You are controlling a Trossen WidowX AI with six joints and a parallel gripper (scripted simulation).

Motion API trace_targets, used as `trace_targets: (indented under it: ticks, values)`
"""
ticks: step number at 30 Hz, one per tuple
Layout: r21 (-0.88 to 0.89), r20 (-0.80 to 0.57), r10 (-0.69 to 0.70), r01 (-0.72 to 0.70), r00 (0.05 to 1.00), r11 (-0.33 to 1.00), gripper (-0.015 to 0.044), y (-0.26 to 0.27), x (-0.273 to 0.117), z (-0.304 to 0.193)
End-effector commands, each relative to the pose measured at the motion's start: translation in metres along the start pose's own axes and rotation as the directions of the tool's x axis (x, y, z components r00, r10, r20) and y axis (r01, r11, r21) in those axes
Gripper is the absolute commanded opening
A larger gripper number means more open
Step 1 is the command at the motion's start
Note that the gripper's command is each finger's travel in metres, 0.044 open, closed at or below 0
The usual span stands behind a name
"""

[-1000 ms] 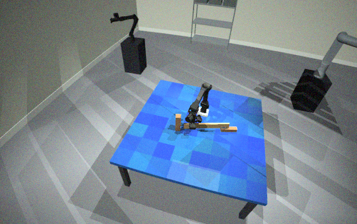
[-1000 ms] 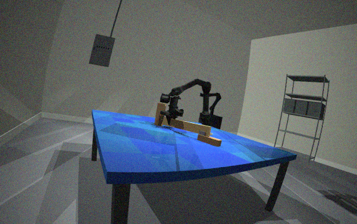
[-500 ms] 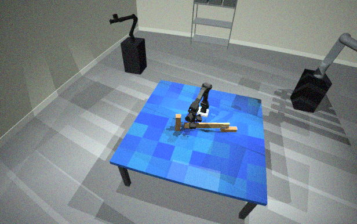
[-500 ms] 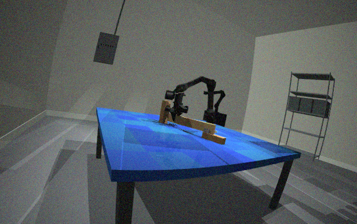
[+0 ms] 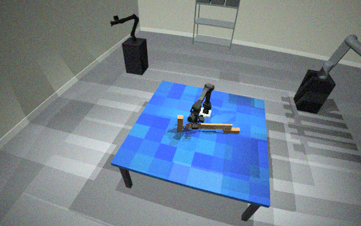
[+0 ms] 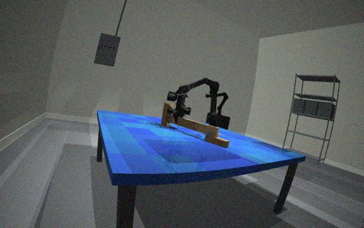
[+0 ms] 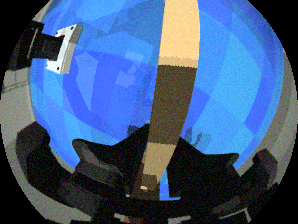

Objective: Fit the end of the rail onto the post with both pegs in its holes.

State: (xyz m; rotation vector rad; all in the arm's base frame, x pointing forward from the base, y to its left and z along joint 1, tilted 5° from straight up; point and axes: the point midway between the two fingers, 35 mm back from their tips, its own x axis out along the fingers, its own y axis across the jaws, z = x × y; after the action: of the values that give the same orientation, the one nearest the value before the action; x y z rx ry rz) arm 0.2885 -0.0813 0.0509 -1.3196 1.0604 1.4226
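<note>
The wooden rail [image 5: 217, 126] [image 6: 195, 126] [image 7: 175, 100] runs toward the post, its near end raised off the table. Its far end is at the low footboard block [image 5: 235, 130] [image 6: 223, 143]; the bracket is too small to make out. The wooden post [image 5: 180, 124] [image 6: 165, 115] stands upright, with a small gap between it and the rail's near end in the top view. My gripper [image 5: 194, 126] [image 6: 176, 120] [image 7: 156, 127] points down and is shut on the rail near that end. The pegs and end holes cannot be made out. The rail looks roughly level.
The blue table [image 5: 164, 175] [image 6: 177, 174] carries the arm's white base plate [image 5: 207, 115] [image 7: 67, 50], behind the rail. Off the table stand another black arm on a pedestal [image 5: 135, 57], a grey arm on a pedestal [image 5: 313, 93] and a shelf rack [image 5: 215, 23] [image 6: 314, 97].
</note>
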Motion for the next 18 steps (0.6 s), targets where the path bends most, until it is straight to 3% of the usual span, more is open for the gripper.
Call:
trace_targets:
  ticks: [1,18]
  values:
    - [0.0,-0.001,-0.011,0.011,1.0,1.0,0.0,-0.002,-0.0052,-0.0007]
    - [0.0,-0.001,-0.011,0.011,1.0,1.0,0.0,-0.0019,-0.0038,-0.0007]
